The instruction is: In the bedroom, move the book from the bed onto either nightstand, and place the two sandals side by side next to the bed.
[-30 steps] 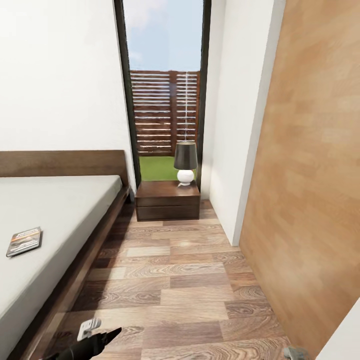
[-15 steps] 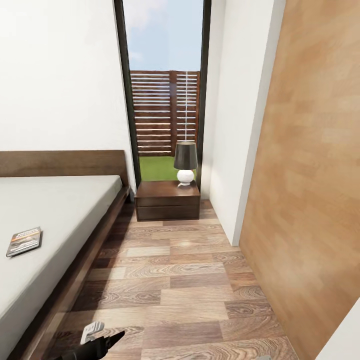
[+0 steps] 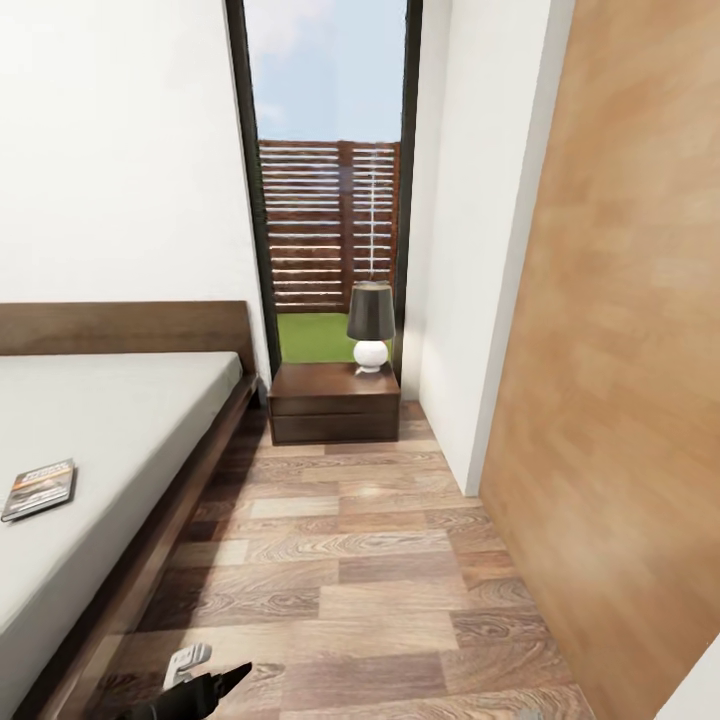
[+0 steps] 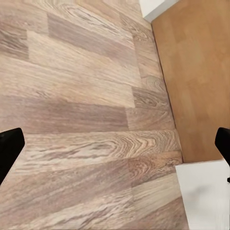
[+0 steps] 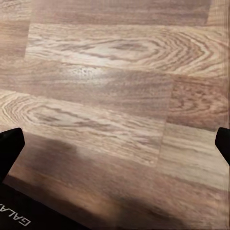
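The book (image 3: 40,488) lies flat on the bed (image 3: 120,420), near its edge. It is judged light, thin and bendable, best pinched at an overhanging edge. Both hands, left hand (image 4: 115,143) and right hand (image 5: 115,143), are spread wide over the floor (image 3: 360,560), holding nothing.

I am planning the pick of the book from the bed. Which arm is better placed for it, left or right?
Probably the left. The book lies on the bed at the robot's left, and the left gripper is on that side, fingers wide open over the floor.
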### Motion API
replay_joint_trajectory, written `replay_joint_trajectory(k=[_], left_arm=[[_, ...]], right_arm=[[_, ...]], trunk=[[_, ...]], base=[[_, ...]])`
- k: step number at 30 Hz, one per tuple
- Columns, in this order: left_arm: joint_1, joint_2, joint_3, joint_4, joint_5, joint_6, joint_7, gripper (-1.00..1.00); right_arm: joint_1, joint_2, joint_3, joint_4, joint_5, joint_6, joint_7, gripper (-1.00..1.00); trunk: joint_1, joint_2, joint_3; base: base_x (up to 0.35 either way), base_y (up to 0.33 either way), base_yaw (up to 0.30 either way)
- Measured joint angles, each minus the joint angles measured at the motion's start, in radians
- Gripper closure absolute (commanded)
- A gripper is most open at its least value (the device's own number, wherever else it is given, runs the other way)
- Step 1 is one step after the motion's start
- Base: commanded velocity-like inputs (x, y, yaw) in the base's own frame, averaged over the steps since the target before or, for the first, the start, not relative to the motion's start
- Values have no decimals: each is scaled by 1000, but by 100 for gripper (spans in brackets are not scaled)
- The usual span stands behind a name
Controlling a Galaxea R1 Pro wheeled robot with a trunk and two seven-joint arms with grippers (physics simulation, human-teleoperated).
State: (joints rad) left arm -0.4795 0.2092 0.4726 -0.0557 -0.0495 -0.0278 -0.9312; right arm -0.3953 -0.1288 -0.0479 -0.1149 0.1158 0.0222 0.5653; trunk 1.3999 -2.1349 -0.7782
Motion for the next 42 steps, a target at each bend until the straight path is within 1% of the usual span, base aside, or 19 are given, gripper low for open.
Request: replay_joint_trajectory(k=[6, 21, 28, 42], left_arm=[[0, -6, 1, 0, 0, 0, 5, -100], [0, -7, 1, 0, 0, 0, 6, -100], [0, -7, 0, 0, 0, -1, 7, -100], [0, -7, 0, 0, 0, 0, 6, -100]], right_arm=[[1, 0, 0, 0, 0, 0, 0, -100], [1, 0, 0, 0, 0, 0, 2, -100], [0, 0, 0, 0, 0, 0, 2, -100], [1, 0, 0, 0, 0, 0, 2, -100]], trunk=[[0, 0, 0], [1, 0, 1], [0, 0, 1], [0, 0, 1]], base=[[99, -23, 0], [5, -1, 0], [194, -94, 0], [54, -13, 0]])
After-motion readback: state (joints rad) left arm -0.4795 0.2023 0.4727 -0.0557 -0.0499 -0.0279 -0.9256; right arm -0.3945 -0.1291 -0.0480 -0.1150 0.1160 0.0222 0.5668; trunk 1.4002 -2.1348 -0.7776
